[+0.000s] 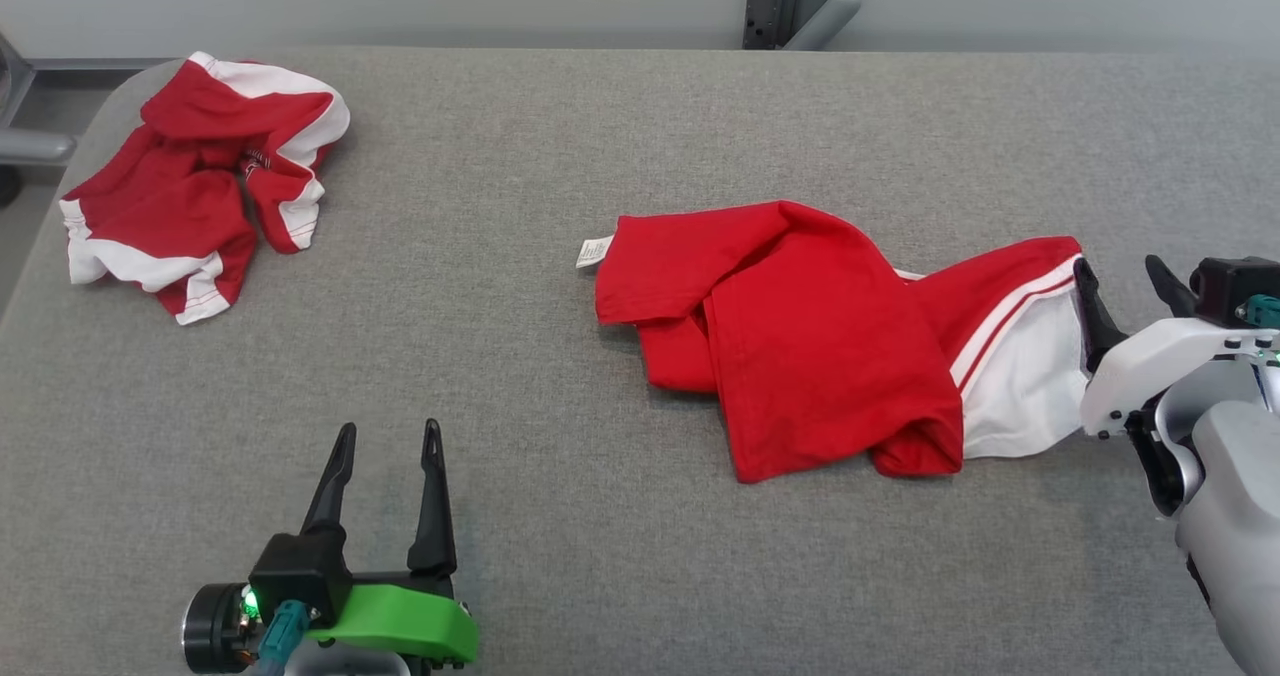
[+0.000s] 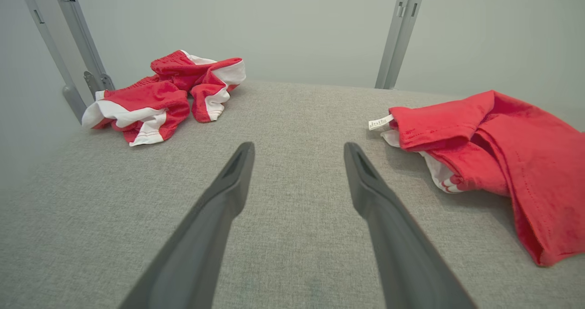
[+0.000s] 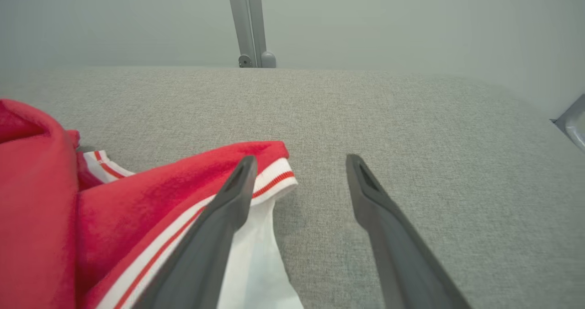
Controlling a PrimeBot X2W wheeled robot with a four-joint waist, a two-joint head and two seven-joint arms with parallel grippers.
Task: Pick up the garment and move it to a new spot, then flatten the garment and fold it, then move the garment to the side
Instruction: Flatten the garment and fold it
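A red garment (image 1: 810, 346) with white panels and stripes lies loosely rumpled on the grey table, right of centre, with a small white label at its left end. It also appears at the right of the left wrist view (image 2: 525, 149) and at the lower left of the right wrist view (image 3: 137, 194). My right gripper (image 1: 1118, 266) is open at the garment's right edge. One finger sits over the white-striped hem, and part of the garment lies between the fingers (image 3: 300, 159). My left gripper (image 1: 389, 428) is open and holds nothing near the front edge (image 2: 298, 146), well left of the garment.
A second red and white garment (image 1: 190, 186) lies crumpled at the table's far left corner (image 2: 160, 94). The grey fabric-covered table (image 1: 600, 136) stretches wide between the two. Grey metal posts (image 1: 795, 1) stand behind the back edge.
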